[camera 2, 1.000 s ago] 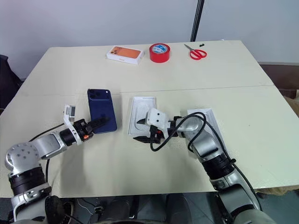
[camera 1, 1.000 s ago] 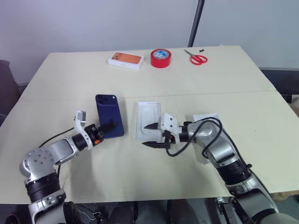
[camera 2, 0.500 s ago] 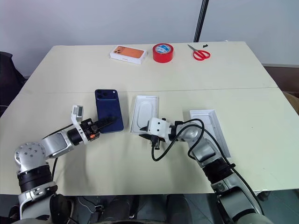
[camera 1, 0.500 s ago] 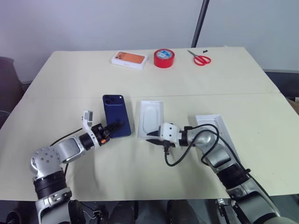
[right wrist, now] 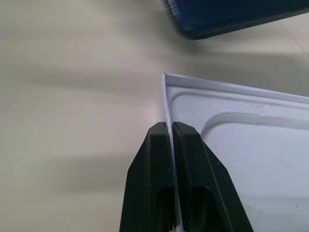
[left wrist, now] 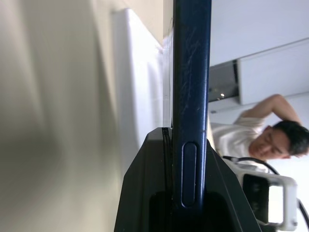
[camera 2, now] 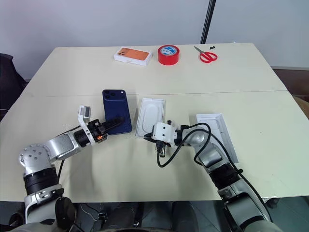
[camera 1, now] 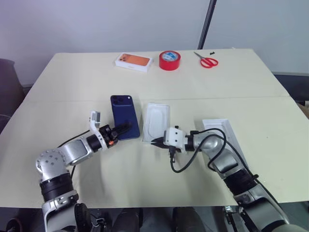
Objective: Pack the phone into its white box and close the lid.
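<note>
The phone (camera 1: 124, 116), dark navy with its camera cluster at the far corner, is held about level just over the table. My left gripper (camera 1: 121, 129) is shut on its near end; the left wrist view shows the phone (left wrist: 192, 72) edge-on between the fingers. Just right of it lies the white box (camera 1: 157, 118), a shallow tray whose floor is covered by a white moulded insert with a round-cornered recess. My right gripper (camera 1: 155, 141) is shut on the thin near wall of the white box (right wrist: 241, 145). The lid (camera 1: 218, 131) lies open side up at the right, partly behind my right forearm.
At the table's far edge stand a white box with an orange phone picture (camera 1: 131, 61), a red tape roll (camera 1: 169, 60) and red scissors (camera 1: 206, 61). A dark pole (camera 1: 207, 21) rises behind the table. A person (left wrist: 260, 140) shows in the left wrist view.
My right gripper has shut on the near wall of the white box. My left gripper has carried the phone to the right, closer to the box. The head camera has shifted.
</note>
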You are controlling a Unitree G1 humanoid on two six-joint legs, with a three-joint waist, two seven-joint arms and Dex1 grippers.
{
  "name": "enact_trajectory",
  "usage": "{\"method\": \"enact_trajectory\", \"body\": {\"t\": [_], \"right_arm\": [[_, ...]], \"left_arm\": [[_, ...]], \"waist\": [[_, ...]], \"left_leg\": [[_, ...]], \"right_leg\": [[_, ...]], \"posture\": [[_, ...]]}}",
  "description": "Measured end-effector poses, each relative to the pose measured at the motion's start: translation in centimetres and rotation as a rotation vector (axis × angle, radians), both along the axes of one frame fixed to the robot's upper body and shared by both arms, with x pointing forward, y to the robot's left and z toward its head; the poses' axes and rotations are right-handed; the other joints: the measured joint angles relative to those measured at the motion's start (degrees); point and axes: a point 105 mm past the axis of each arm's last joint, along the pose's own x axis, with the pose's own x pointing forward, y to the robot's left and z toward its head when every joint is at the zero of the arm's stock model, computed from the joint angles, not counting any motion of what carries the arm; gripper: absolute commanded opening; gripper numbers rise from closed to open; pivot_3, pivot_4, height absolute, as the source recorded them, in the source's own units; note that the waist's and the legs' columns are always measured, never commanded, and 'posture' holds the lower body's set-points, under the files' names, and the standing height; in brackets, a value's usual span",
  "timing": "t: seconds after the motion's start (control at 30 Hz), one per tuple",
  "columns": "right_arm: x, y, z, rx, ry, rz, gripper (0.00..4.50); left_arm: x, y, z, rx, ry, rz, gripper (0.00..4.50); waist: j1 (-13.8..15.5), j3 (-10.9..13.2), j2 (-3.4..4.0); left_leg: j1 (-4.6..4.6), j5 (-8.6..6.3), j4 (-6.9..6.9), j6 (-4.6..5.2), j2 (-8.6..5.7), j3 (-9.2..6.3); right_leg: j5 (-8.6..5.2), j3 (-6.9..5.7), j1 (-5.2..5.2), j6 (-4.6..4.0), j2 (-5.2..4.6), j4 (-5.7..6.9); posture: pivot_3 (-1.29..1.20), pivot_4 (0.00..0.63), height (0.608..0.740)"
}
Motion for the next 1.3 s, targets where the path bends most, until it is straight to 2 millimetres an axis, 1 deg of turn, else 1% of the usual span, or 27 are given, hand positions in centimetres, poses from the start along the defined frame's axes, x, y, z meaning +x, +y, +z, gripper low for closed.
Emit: {"method": "enact_trajectory", "body": {"t": [0.13,0.23,0.27,0.3,0.33,0.37,0.4,0.43,0.47,0.57,0.63,0.7,0.8,0.83,0.87,0.97,1.0,1.2,1.3], "right_arm": [[-1.7,1.2,0.1,0.026,0.035,0.059,0.06],[-2.2,1.7,0.4,0.054,0.051,0.071,0.06],[-2.1,1.8,0.4,0.059,0.070,0.063,0.70],[-2.1,1.8,0.3,0.066,0.086,0.058,0.98],[-2.1,1.8,0.4,0.070,0.091,0.055,1.37],[-2.0,1.7,0.4,0.074,0.090,0.052,1.96],[-2.0,1.6,0.6,0.080,0.090,0.049,2.45],[-2.1,1.3,0.6,0.086,0.100,0.047,3.02],[-2.1,1.1,0.8,0.095,0.104,0.046,3.45],[-2.3,-0.1,2.1,0.115,0.101,0.044,3.45],[-2.4,-1.4,2.7,0.095,0.094,0.044,3.45],[-2.3,-3.4,2.5,0.039,0.096,0.020,3.45],[-1.5,-5.4,2.1,0.004,0.093,-0.042,3.45],[-1.1,-5.6,2.0,0.002,0.091,-0.058,3.52],[-0.9,-5.8,1.9,-0.001,0.089,-0.068,3.52],[-0.5,-6.0,1.8,0.000,0.084,-0.083,3.52],[-0.4,-5.9,1.9,0.000,0.076,-0.083,3.52],[-0.5,-4.8,2.0,0.021,0.055,-0.059,3.52],[-0.3,-4.8,2.1,0.021,0.047,-0.060,3.52]], "left_arm": [[-0.1,-0.4,0.5,-0.022,-0.002,-0.011,0.12],[-0.2,-0.9,0.5,-0.022,0.002,-0.028,0.12],[-0.3,-1.2,0.4,-0.019,0.006,-0.036,0.12],[-0.4,-1.6,0.2,-0.022,0.013,-0.046,0.12],[-0.6,-1.9,-0.1,-0.019,0.024,-0.053,0.12],[-0.8,-2.2,-0.5,-0.010,0.035,-0.062,0.12],[-1.0,-2.4,-0.8,-0.005,0.047,-0.070,0.12],[-1.1,-2.6,-0.8,-0.014,0.046,-0.074,0.12],[-1.1,-2.7,-0.7,-0.015,0.042,-0.079,0.12],[-1.3,-3.2,-0.3,-0.017,0.027,-0.100,0.12],[-1.4,-3.5,-0.3,-0.008,0.028,-0.116,0.12],[-1.7,-3.7,-0.9,0.008,0.046,-0.128,0.12],[-2.0,-3.8,-1.7,0.032,0.065,-0.139,0.12],[-1.9,-3.9,-1.8,0.035,0.063,-0.143,0.99],[-2.0,-4.0,-1.7,0.035,0.058,-0.151,1.26],[-2.1,-3.9,-1.4,0.056,0.041,-0.184,2.64],[-2.1,-3.8,-1.2,0.067,0.033,-0.193,3.16],[-1.8,-3.1,0.0,0.095,-0.012,-0.205,3.16],[-1.8,-2.7,0.1,0.106,-0.017,-0.204,3.16]], "waist": [[-0.06,0.00,0.00],[0.08,0.00,0.00],[0.11,0.00,-0.01],[0.13,0.00,0.00],[0.15,0.00,-0.01],[0.17,0.00,0.00],[0.15,0.00,0.00],[0.19,0.00,-0.01],[0.18,0.00,-0.01],[0.25,0.00,-0.01],[0.33,0.00,-0.01],[0.48,0.00,-0.01],[0.25,0.00,-0.02],[0.16,0.00,-0.02],[0.08,0.00,-0.02],[0.02,0.01,-0.02],[0.05,0.00,-0.02],[0.23,0.00,-0.02],[0.17,0.00,-0.02]], "left_leg": [[0.00,0.00,0.03,0.00,0.01,0.00],[0.00,0.00,0.07,0.00,-0.01,-0.01],[0.00,0.00,0.08,0.00,-0.01,-0.01],[0.00,0.00,0.08,0.00,-0.02,0.00],[0.00,0.00,0.07,0.00,-0.02,-0.01],[0.00,0.00,0.07,0.00,-0.02,-0.01],[0.00,0.00,0.07,0.00,-0.02,-0.01],[-0.01,0.00,0.07,0.00,-0.01,-0.02],[-0.01,0.00,0.07,0.00,-0.01,-0.02],[-0.01,0.00,0.08,0.01,-0.02,-0.01],[-0.01,0.00,0.07,0.01,-0.02,0.00],[-0.01,-0.02,0.07,0.03,-0.04,0.01],[0.00,-0.01,0.07,0.03,-0.02,0.02],[0.00,-0.01,0.07,0.03,-0.01,0.03],[0.00,-0.01,0.07,0.03,-0.01,0.03],[-0.01,-0.01,0.06,0.03,-0.01,0.03],[0.00,-0.01,0.06,0.03,-0.01,0.02],[-0.01,-0.01,0.07,0.03,-0.02,0.01],[0.00,-0.01,0.07,0.03,-0.02,0.01]], "right_leg": [[0.00,0.00,0.00,0.00,0.00,0.02],[0.00,0.00,0.03,0.00,0.00,0.02],[0.00,0.00,0.03,0.01,0.00,0.02],[0.01,0.00,0.03,0.01,-0.01,0.02],[0.01,0.00,0.03,0.01,-0.01,0.01],[0.01,0.00,0.03,0.01,-0.01,0.01],[0.01,0.00,0.02,0.01,-0.01,0.02],[0.01,0.00,0.02,0.01,0.00,0.02],[0.01,0.00,0.02,0.01,0.00,0.02],[0.01,0.01,0.04,0.01,-0.01,0.00],[0.01,0.00,0.04,0.01,-0.01,0.00],[0.01,0.01,0.05,0.01,-0.02,-0.02],[0.01,0.01,0.04,0.01,0.01,0.01],[0.01,0.01,0.04,0.01,0.02,0.01],[0.01,0.01,0.03,0.01,0.02,0.01],[0.01,0.02,0.02,0.01,0.01,0.00],[0.01,0.01,0.03,0.01,0.01,0.00],[0.01,0.01,0.04,0.01,0.00,0.00],[0.01,0.01,0.04,0.01,-0.01,0.00]], "posture": [[0.00,0.150,0.740],[0.00,0.150,0.740],[0.00,0.150,0.740],[0.00,0.150,0.740],[0.00,0.150,0.740],[0.00,0.150,0.740],[0.00,0.150,0.740],[0.00,0.150,0.740],[0.00,0.150,0.740],[0.00,0.150,0.740],[0.00,0.150,0.740],[0.00,0.150,0.740],[0.00,0.150,0.740],[0.00,0.150,0.740],[0.00,0.150,0.740],[0.00,0.150,0.740],[0.00,0.150,0.740],[0.00,0.150,0.740],[0.00,0.150,0.740]]}}
